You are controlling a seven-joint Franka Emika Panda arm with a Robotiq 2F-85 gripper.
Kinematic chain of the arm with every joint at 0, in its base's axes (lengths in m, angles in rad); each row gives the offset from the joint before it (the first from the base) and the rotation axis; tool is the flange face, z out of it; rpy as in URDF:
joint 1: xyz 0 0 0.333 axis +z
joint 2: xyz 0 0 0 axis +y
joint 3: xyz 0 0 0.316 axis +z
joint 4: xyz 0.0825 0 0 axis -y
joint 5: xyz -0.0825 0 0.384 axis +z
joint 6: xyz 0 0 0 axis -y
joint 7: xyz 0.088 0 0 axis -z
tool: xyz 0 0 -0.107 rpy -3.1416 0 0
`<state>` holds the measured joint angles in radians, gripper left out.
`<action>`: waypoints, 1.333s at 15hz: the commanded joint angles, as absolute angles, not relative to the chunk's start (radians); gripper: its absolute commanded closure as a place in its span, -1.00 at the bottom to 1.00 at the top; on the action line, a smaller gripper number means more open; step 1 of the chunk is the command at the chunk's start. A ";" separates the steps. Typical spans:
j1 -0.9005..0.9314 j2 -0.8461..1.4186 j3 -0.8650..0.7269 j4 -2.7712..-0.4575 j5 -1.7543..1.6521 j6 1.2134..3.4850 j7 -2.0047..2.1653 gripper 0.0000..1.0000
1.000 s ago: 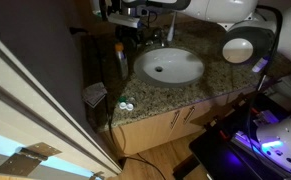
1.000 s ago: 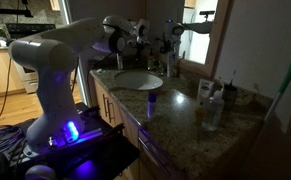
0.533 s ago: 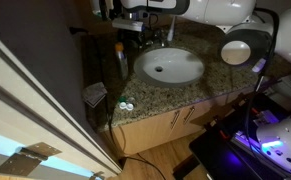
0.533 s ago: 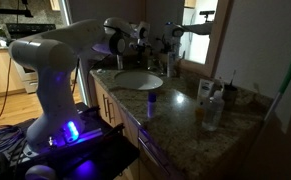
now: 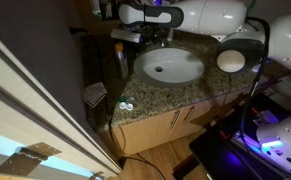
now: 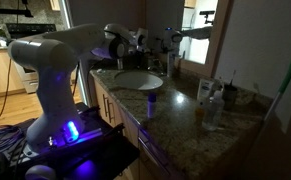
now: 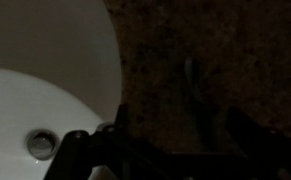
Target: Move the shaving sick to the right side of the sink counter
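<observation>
White arm reaching over a dim bathroom sink.
The arm (image 6: 55, 60) bends over the speckled counter (image 6: 180, 118), its claw (image 6: 148, 42) beside the white basin (image 6: 137, 80), near the tap (image 6: 170, 62). A small dark bottle (image 6: 151, 103) stands by the front edge, and pale bottles (image 6: 210, 100) cluster farther along.

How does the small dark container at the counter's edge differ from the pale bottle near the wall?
The dark container is shorter and slimmer than the pale bottle. The container is dark with a bluish top, the bottle whitish. The container stands at the front edge, the bottle farther back. Both stand upright on the granite counter.
</observation>
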<state>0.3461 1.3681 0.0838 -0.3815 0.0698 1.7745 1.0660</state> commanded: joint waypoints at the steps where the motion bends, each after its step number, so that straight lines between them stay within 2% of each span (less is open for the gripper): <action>1: 0.356 1.396 0.081 -0.366 0.063 1.860 1.043 -1.00; 2: 0.356 1.394 0.081 -0.370 0.062 1.867 1.036 -1.00; 3: 0.356 1.393 0.078 -0.373 0.060 1.871 1.037 -0.50; 5: 0.354 1.393 0.076 -0.374 0.056 1.869 1.037 -0.34; 14: 0.350 1.388 0.073 -0.380 0.071 1.879 1.043 0.94; 16: 0.353 1.382 0.073 -0.377 0.071 1.882 1.044 1.00; 17: 0.353 1.377 0.077 -0.376 0.074 1.883 1.041 0.93; 20: 0.368 1.340 0.066 -0.380 0.065 1.847 1.081 0.93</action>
<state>0.3549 1.3697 0.0773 -0.3685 0.0669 1.8565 1.0622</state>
